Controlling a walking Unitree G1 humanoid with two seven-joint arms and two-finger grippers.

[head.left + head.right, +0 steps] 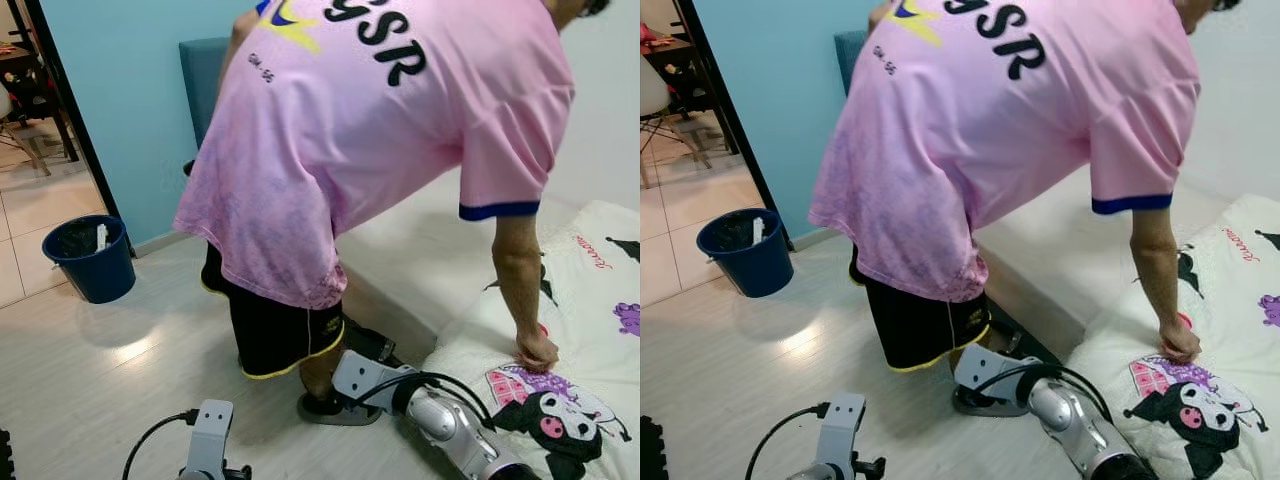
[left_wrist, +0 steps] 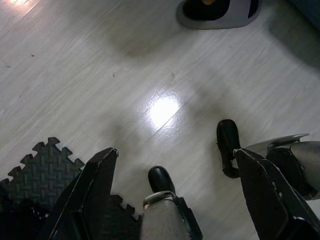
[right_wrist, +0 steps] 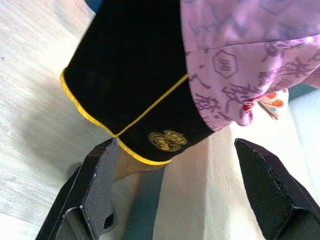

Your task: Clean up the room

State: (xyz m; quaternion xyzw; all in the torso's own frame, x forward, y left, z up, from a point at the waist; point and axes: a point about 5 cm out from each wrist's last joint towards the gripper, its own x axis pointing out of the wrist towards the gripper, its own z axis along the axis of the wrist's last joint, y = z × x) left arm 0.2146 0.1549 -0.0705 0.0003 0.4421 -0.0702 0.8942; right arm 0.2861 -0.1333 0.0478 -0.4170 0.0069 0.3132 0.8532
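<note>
From my head camera the biggest thing is a person [image 1: 370,150] in a pink printed T-shirt and black shorts with yellow piping, bent over directly ahead of me with their back to the lens, one hand [image 1: 536,350] pressed down on the bedding. That bedding is a white blanket [image 1: 590,330] printed with cartoon characters in black, pink and purple, rumpled across the near corner of the bed [image 1: 430,250] on my right, its edge hanging toward the pale wood floor [image 1: 110,370]. Behind the person the wall is light blue, and the bed's teal headboard [image 1: 202,75] stands against it. Off to my left, near the doorway, a dark blue bucket [image 1: 90,258] sits on the floor with something white inside; I can't make out what. The person's foot rests in a grey slipper [image 1: 330,405], just beyond my right arm. My right gripper [image 3: 172,195] has its jaws spread wide and empty, pointed at the hem of the shorts and the shirt's edge, close to the person's leg. My left gripper [image 2: 175,195] also has its jaws spread wide with nothing between them, aimed down at the floor, where I can see my own black feet, a glare spot, and the toothed edge of a dark foam mat [image 2: 40,175]
</note>
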